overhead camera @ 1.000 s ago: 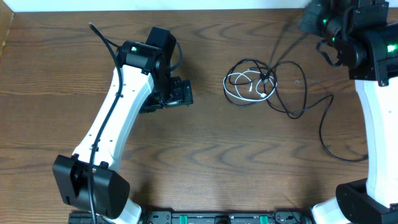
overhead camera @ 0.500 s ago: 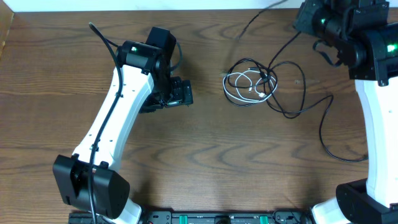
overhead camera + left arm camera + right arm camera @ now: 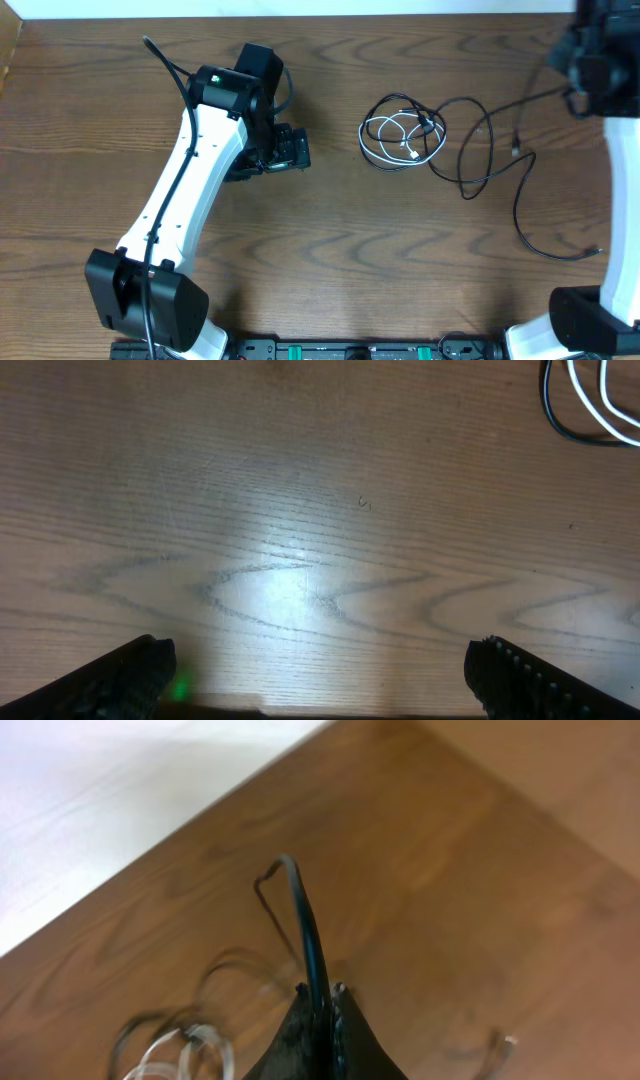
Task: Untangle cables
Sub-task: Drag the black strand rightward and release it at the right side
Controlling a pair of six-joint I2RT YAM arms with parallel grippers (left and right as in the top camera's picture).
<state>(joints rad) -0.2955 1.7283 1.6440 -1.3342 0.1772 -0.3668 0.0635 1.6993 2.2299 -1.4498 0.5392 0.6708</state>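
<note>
A tangle of cables lies right of the table's middle: a coiled white cable (image 3: 400,135) with black cables (image 3: 470,150) looped through and trailing right. My right gripper (image 3: 578,72), blurred at the far right, is shut on a black cable (image 3: 305,925) that runs back to the tangle. In the right wrist view its jaws (image 3: 318,995) pinch the cable, with the white coil (image 3: 170,1055) lower left. A plug end (image 3: 516,150) hangs loose. My left gripper (image 3: 290,150) is open and empty, left of the tangle. Its fingers frame bare wood (image 3: 320,690), with the cable loops (image 3: 590,410) at top right.
A long black strand curves to the front right and ends in a plug (image 3: 598,250) near my right arm's base. The table's back edge meets a white surface (image 3: 120,790). My left arm's thick black cable (image 3: 170,70) runs along its link.
My right gripper has swung from the back of the table to the far right, dragging the held black cable out and to the right. The tangle has loosened a little. My left arm is still.
</note>
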